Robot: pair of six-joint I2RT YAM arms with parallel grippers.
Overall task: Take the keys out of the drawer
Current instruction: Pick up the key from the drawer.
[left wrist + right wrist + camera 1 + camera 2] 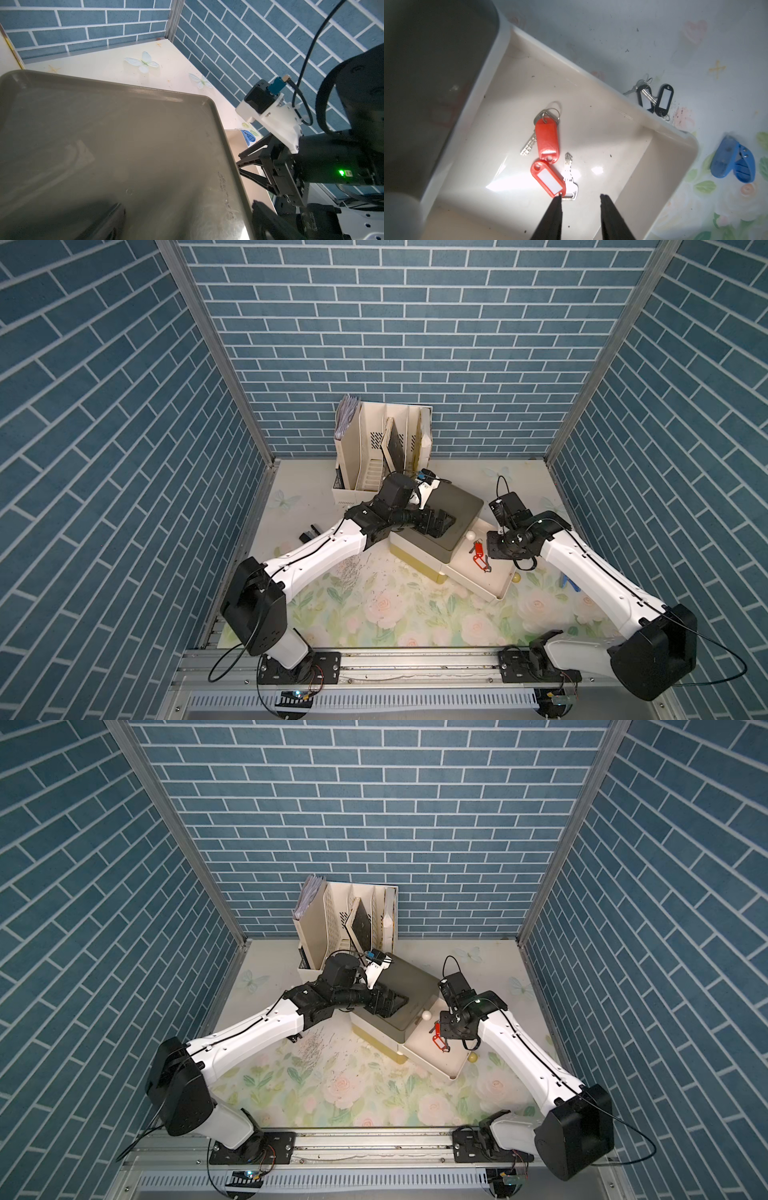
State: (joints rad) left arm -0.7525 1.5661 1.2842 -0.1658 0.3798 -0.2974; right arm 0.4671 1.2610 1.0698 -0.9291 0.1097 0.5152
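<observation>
The cream drawer (593,75) stands pulled out of the grey-topped unit (453,506). Two keys with red tags lie on its floor, one (547,137) above the other (549,179); both top views show them (480,558) (438,1042). Keys with black tags (654,99) lie on the table just outside the drawer wall. My right gripper (580,197) hangs open over the drawer. Its fingertips (557,200) are still higher than the red tags, and nothing is between the fingers. My left gripper (187,216) hovers wide open above the unit's grey top (442,526).
A blue claw-shaped tool (733,160) lies on the floral mat right of the drawer. A white knob (470,536) and a yellow knob (515,578) sit on the drawer fronts. A cream file organizer (382,456) stands behind the unit. Small metal bits (347,572) litter the mat at the left.
</observation>
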